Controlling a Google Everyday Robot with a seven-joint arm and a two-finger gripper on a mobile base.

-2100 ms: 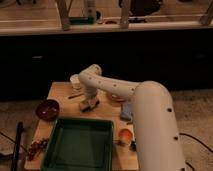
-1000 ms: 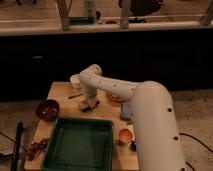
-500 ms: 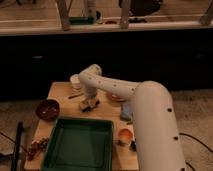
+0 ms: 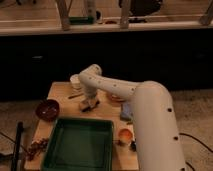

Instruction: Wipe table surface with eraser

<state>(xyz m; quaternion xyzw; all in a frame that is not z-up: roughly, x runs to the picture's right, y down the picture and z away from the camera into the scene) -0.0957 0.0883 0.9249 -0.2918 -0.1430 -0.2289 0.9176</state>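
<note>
The table surface is a small square top of light tan wood. My white arm reaches in from the lower right and bends down over the middle of the table. My gripper points down and sits right at the wood, just behind the green tray. A small pale beige block, the eraser, shows at the gripper's tip, against the table. The arm hides the table's right part.
A green rectangular tray fills the table's front. A dark red bowl sits at the left, a white cup at the back, a blue-grey block and a small orange bowl at the right. Small items lie at the front left.
</note>
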